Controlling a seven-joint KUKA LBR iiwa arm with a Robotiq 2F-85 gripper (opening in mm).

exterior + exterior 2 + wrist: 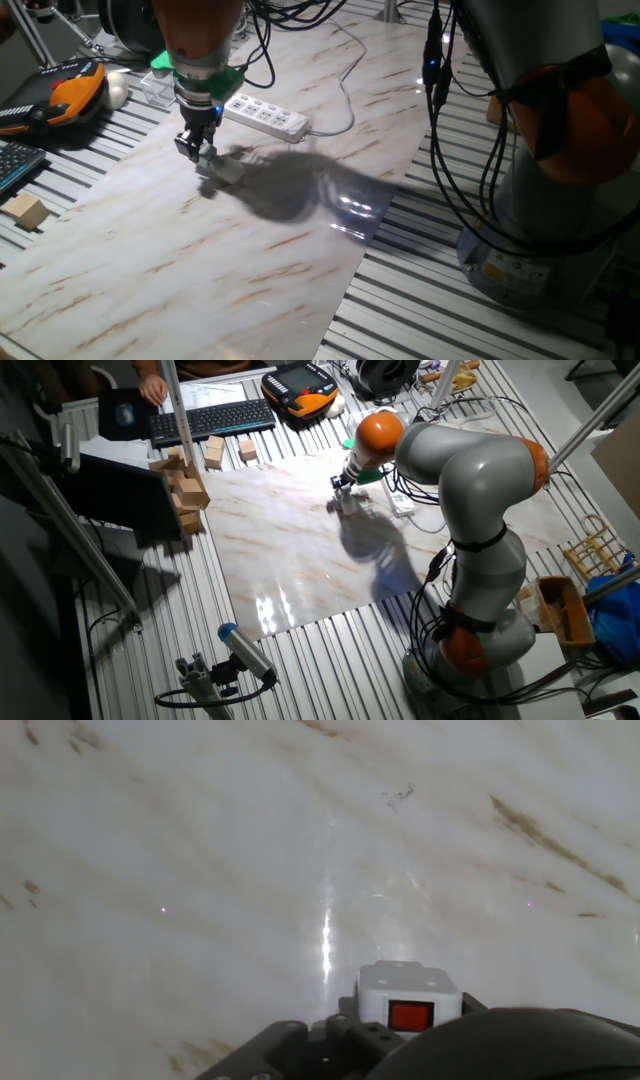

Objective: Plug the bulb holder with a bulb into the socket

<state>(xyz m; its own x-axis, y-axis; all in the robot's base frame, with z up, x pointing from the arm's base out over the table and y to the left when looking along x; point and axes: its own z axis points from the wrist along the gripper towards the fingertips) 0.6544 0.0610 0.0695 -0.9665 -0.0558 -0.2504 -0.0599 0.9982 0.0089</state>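
The bulb holder (409, 1004) is a small white box with a red mark, seen close between my fingers in the hand view. In one fixed view it (223, 169) sticks out below my gripper (198, 150), just above the marble board. The gripper looks shut on it. The bulb itself is not clearly visible. The socket (266, 117) is a long white power strip lying just behind and to the right of the gripper, with its white cable (345, 85) running to the back. In the other fixed view my gripper (342, 486) is beside the socket (403, 506), which the arm partly hides.
An orange teach pendant (70, 95), a white egg-like ball (118, 91) and a clear box (157, 89) lie at the back left. A wooden block (27, 212) and a keyboard (15, 160) sit left of the board. Several wooden blocks (187, 486) are stacked at the board's left side.
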